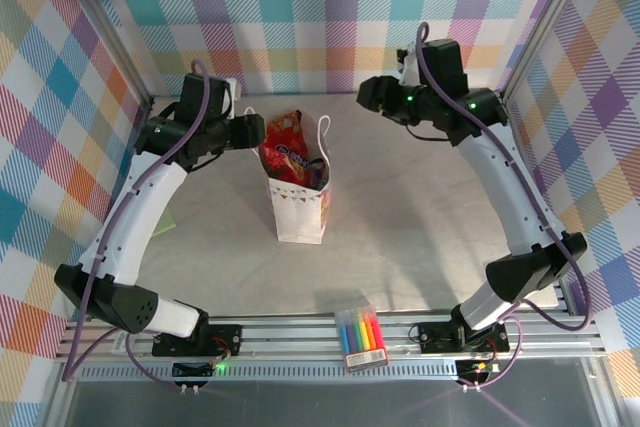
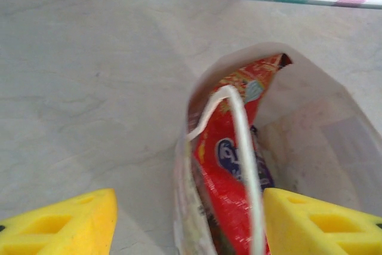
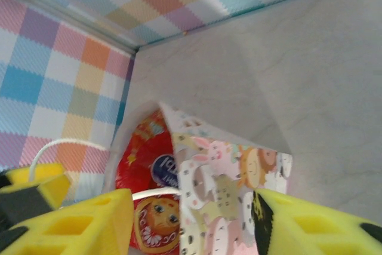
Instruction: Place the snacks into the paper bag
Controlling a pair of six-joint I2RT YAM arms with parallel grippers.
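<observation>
The bag [image 1: 300, 209] stands upright in the middle of the tabletop [image 1: 420, 217], mouth open, and the snacks [image 1: 289, 147] are in it, their tops poking above the rim. From the left wrist camera a red packet [image 2: 230, 147] stands on edge inside, pressed against the near wall, with a darker purple one tucked behind it. A white cord handle [image 2: 240, 129] arches right across the red packet.

The left end effector [image 1: 256, 133] is right at the bag's left rim, jaws spread wide and gripping nothing. Its wrist view has the left end effector [image 2: 190, 216] straddling the bag's near wall and handle; whether either finger touches the paper cannot be told.

On the other side, the right end effector [image 1: 365, 95] hangs off the bag's far right corner, apart from it. Its own camera shows the right end effector [image 3: 194, 222] open as well, empty, with the bag's cartoon-animal face framed between its yellow fingers [image 3: 77, 225].

A pack of markers [image 1: 362, 339] lies at the near edge between the two bases.
</observation>
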